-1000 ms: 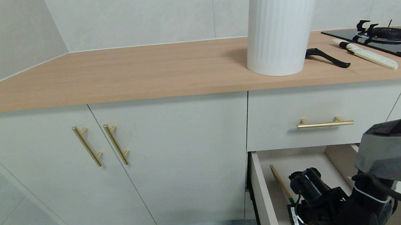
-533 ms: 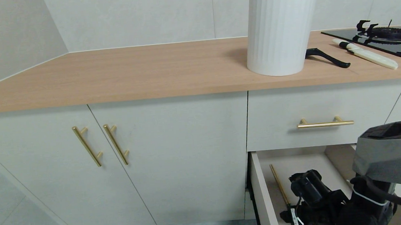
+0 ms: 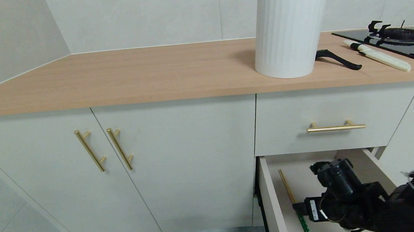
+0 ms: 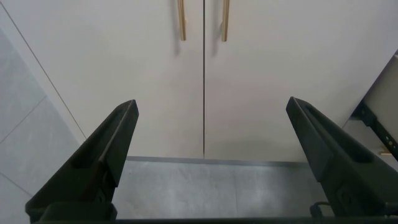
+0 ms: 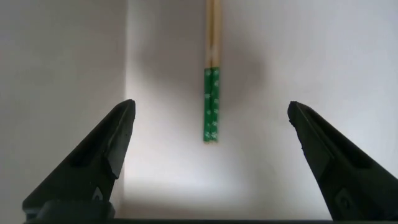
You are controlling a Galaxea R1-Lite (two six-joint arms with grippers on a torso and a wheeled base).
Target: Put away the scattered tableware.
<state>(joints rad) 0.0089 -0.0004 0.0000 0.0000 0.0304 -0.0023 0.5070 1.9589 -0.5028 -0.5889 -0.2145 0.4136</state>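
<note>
A pair of wooden chopsticks [image 3: 294,202] with green ends lies along the left side of the open lower drawer [image 3: 271,199]. My right gripper [image 3: 301,208] hangs over the drawer just right of them. In the right wrist view the right gripper [image 5: 210,112] is open, with the chopsticks [image 5: 212,81] lying flat on the drawer floor beyond its fingers, untouched. On the countertop at the right lie a white knife [image 3: 377,56] and a black-handled utensil [image 3: 338,58]. My left gripper [image 4: 211,106] is open and holds nothing, low in front of the double cabinet doors [image 4: 204,74].
A tall white ribbed container [image 3: 290,26] stands on the wooden counter [image 3: 135,77], partly hiding the black-handled utensil. A black stove [image 3: 398,39] sits at the far right. The upper drawer with a gold handle [image 3: 335,127] is closed above the open one.
My right arm has moved slightly up. The gripper now sits off the chopsticks, whose green ends show on the drawer floor.
</note>
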